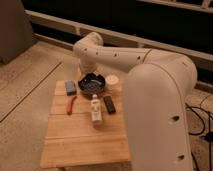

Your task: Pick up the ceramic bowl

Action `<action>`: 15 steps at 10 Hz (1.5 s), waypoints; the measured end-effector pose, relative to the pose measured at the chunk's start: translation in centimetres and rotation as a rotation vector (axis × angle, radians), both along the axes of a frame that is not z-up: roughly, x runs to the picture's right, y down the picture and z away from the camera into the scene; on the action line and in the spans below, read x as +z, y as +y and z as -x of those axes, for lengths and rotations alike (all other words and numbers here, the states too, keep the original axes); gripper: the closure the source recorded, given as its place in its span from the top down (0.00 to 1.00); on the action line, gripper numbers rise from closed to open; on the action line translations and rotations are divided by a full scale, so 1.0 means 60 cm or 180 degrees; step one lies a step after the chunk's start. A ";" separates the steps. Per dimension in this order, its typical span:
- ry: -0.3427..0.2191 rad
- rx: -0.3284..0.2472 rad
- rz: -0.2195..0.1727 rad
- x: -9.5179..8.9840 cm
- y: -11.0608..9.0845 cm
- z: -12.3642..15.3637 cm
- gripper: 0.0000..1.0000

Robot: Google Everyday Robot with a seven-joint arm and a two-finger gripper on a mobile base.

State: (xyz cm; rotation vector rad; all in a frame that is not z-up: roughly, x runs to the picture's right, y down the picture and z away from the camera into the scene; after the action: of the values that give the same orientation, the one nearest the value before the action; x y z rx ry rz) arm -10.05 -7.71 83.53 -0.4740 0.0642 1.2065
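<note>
One end effector [91, 76] at ceramic bowl [93, 89] | grip state: cannot tell | bowl on wooden table [80, 142]

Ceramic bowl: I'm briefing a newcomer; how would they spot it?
On the wooden table, look at the far edge, just under the gripper. The ceramic bowl sits between a blue sponge and a small white cup; it is round, dark and glossy, unlike the flat black bar.
</note>
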 end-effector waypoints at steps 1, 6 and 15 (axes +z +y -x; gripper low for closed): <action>-0.0079 0.0021 0.0032 0.014 -0.001 0.001 0.65; -0.0284 -0.0367 0.0254 0.075 0.005 0.040 0.65; -0.0313 -0.0767 0.0537 0.118 0.054 0.062 0.65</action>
State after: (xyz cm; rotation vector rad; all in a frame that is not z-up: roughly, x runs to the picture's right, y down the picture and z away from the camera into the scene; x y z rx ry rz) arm -13.74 -4.47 90.63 -0.6536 0.1358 0.9439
